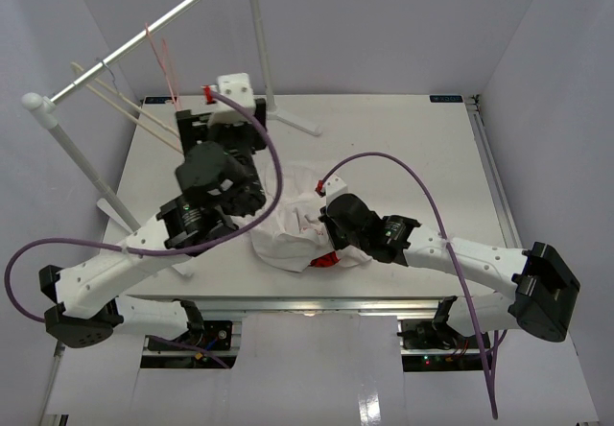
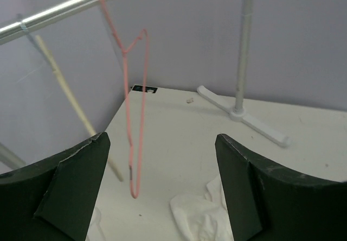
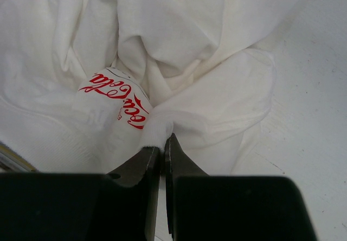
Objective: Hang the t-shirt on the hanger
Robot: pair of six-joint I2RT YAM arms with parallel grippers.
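Observation:
The white t-shirt [image 1: 286,239] lies crumpled on the table's middle; its red script logo [image 3: 116,97] shows in the right wrist view. My right gripper [image 1: 328,223] is shut on a fold of the t-shirt [image 3: 179,45], pinching it at the fingertips [image 3: 162,143]. The pale beige hanger [image 1: 125,107] hangs from the rail at the far left; one bar of it [image 2: 65,89] shows in the left wrist view. My left gripper [image 1: 219,124] is open and empty [image 2: 162,186], raised above the table and facing the rack, with a corner of the t-shirt [image 2: 200,214] below it.
A thin pink wire hanger [image 2: 133,143] hangs from the metal rail [image 2: 65,7] right in front of the left gripper. The rack's upright post and foot [image 2: 244,111] stand on the table's far side. Purple walls close in the table.

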